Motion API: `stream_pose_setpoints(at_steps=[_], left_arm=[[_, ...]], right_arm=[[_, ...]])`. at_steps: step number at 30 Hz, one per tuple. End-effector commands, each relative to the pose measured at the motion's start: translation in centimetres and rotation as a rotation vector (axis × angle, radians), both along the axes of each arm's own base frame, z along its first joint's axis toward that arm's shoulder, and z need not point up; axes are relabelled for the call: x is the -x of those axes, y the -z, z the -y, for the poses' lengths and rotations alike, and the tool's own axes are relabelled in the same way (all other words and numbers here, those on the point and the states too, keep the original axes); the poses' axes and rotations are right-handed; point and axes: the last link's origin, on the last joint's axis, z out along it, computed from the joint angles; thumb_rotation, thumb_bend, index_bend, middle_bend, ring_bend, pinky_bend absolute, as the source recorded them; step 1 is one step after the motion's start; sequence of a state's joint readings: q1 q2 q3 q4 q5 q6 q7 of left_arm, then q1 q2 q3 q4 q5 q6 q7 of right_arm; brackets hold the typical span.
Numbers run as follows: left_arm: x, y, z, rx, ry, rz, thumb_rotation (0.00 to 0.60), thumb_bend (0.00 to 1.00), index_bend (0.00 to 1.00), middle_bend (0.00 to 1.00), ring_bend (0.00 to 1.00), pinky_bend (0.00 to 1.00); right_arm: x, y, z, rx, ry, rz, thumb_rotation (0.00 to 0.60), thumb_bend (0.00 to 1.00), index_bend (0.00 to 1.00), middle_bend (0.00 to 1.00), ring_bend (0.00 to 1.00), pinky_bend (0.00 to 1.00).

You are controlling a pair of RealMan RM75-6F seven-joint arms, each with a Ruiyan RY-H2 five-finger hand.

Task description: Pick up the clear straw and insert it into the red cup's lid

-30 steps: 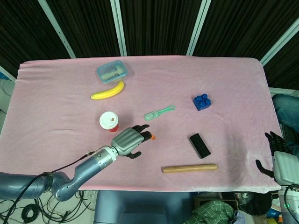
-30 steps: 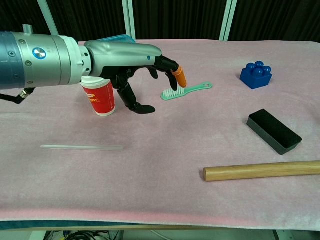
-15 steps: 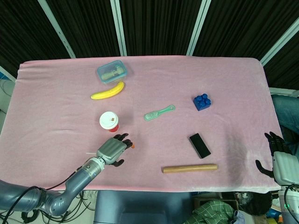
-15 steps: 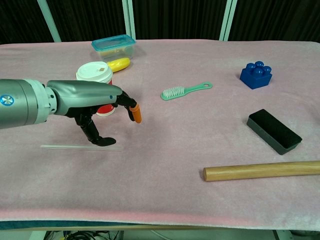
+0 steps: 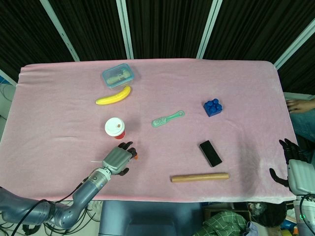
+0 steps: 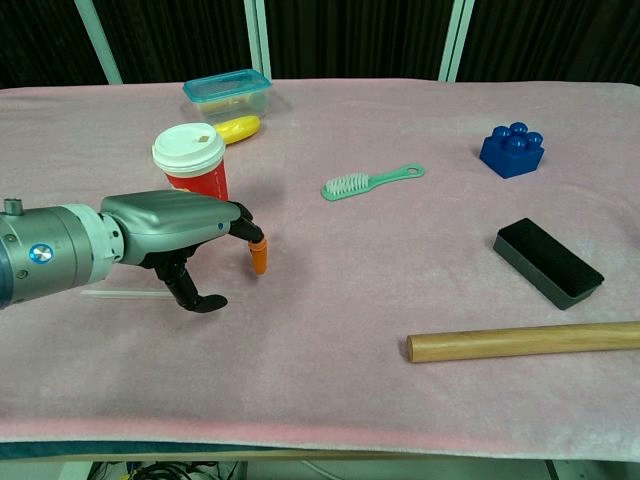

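Observation:
The red cup point(image 5: 116, 129) point(image 6: 192, 167) with a white lid stands upright left of the table's middle. The clear straw point(image 6: 120, 294) lies flat on the pink cloth in front of the cup; my left hand hides most of it, and in the head view only a thin end point(image 5: 94, 161) shows. My left hand point(image 5: 118, 159) point(image 6: 180, 233) hovers low over the straw, fingers spread and curved down, thumb near the cloth, holding nothing. My right hand point(image 5: 295, 167) hangs off the table's right front corner, fingers spread and empty.
A wooden rod point(image 6: 525, 341) lies near the front edge, a black block point(image 6: 548, 262) behind it. A green brush point(image 6: 370, 182) lies mid-table, a blue brick point(image 6: 512, 149) to its right. A banana point(image 5: 113, 96) and a clear box point(image 5: 118, 74) sit behind the cup.
My left hand has drawn back from beside the cup toward the front edge and dropped lower, coming over the straw. The straw, the cup and my right hand have not moved.

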State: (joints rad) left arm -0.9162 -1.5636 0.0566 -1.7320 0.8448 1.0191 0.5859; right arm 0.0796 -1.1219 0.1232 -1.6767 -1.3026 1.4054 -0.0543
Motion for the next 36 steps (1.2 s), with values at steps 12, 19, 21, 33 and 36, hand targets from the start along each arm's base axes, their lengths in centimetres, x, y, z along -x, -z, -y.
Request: stream_pose_setpoints(at_steps=[12, 19, 21, 33, 36], left_arm=[[0.9, 1.1, -0.4, -0.07, 0.01, -0.033, 0.6, 0.35, 0.44, 0.23, 0.03, 0.13], [1.2, 1.7, -0.5, -0.088, 0.017, -0.049, 0.6, 0.36, 0.46, 0.23, 0.03, 0.13], [1.3, 1.9, -0.5, -0.089, 0.02, -0.057, 0.6, 0.36, 0.46, 0.23, 0.03, 0.13], [1.6, 2.3, -0.5, -0.08, 0.015, -0.07, 0.6, 0.36, 0.5, 0.23, 0.04, 0.13], [1.7, 2.4, -0.5, -0.082, 0.013, -0.073, 0.6, 0.36, 0.51, 0.23, 0.04, 0.13]], right_arm=[[0.0, 0.0, 0.0, -0.001, 0.002, 0.003, 0.6, 0.24, 0.08, 0.03, 0.06, 0.18], [0.0, 0.0, 0.0, -0.001, 0.004, 0.005, 0.6, 0.24, 0.08, 0.03, 0.06, 0.18], [0.0, 0.0, 0.0, -0.002, 0.005, 0.006, 0.6, 0.24, 0.08, 0.03, 0.06, 0.18], [0.1, 0.1, 0.1, -0.003, 0.007, 0.008, 0.6, 0.23, 0.08, 0.03, 0.06, 0.18], [0.1, 0.1, 0.1, -0.002, 0.008, 0.009, 0.6, 0.23, 0.08, 0.03, 0.06, 0.18]])
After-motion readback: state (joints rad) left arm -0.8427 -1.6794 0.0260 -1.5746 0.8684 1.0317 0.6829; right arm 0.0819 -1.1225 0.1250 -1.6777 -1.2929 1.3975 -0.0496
